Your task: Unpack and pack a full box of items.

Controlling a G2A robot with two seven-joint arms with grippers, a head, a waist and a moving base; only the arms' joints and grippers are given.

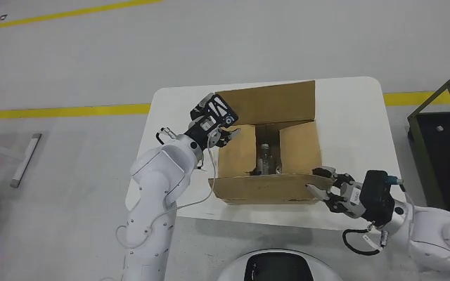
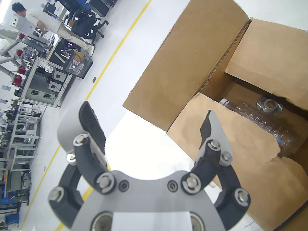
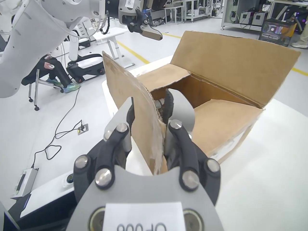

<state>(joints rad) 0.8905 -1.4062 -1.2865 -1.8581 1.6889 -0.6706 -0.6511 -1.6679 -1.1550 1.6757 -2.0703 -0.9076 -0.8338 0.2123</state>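
Box (image 1: 299, 147) sits mid-table (image 1: 351, 98) with its flaps open and the far flap (image 1: 271, 104) standing tall.

Right gripper (image 3: 149, 106) is at the right end of the near flap (image 3: 125, 85). Its fingers are opening loosely around the cardboard, one on each face.

Left gripper (image 2: 147, 114) hovers over the box's left edge. Its fingers are spread wide and hold nothing, and one fingertip is above the left short flap (image 2: 223, 145).

Contents: a clear plastic bottle (image 2: 255, 121) lies on the box floor, with a metal flange (image 2: 269, 105) just beside it.

The bottle's long axis runs far to near, with the cap apparently toward the far side. It lies right of and below the left fingers, in the gap between the short flaps.

The left arm is free and nearer the opening, so I judge it the one to reach in, fingers set across that axis.
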